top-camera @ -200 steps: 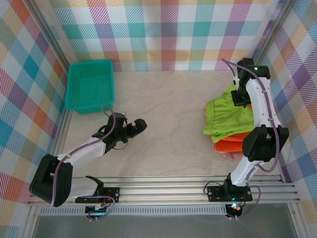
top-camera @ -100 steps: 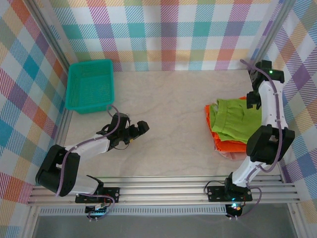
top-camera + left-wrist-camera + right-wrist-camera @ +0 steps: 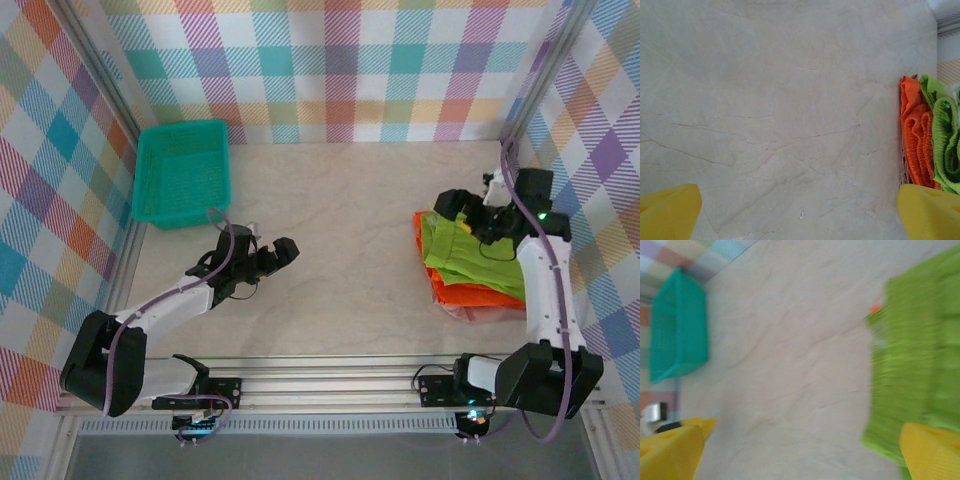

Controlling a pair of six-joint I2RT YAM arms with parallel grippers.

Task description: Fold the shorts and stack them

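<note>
The shorts lie stacked at the table's right: lime green shorts [image 3: 468, 252] on top, orange shorts [image 3: 478, 293] under them, a pink edge [image 3: 470, 313] at the bottom. My right gripper [image 3: 448, 204] hovers over the stack's far left corner, open and empty. In the blurred right wrist view its yellow fingertips [image 3: 932, 452] stand wide apart, with the green shorts [image 3: 920, 350] at the right. My left gripper [image 3: 284, 250] is open over bare table left of centre. The left wrist view shows the orange shorts [image 3: 915, 140] and green shorts [image 3: 942, 135] at its right edge.
A teal mesh basket [image 3: 182, 172] sits at the back left, also seen as the teal basket [image 3: 677, 335] in the right wrist view. The marbled tabletop [image 3: 350, 220] stretches between the arms. Checked walls close in the back and sides.
The right gripper opened and let go of the green shorts, which now lie flatter on the stack. The right arm swung from the back right corner toward the stack. The left arm barely moved.
</note>
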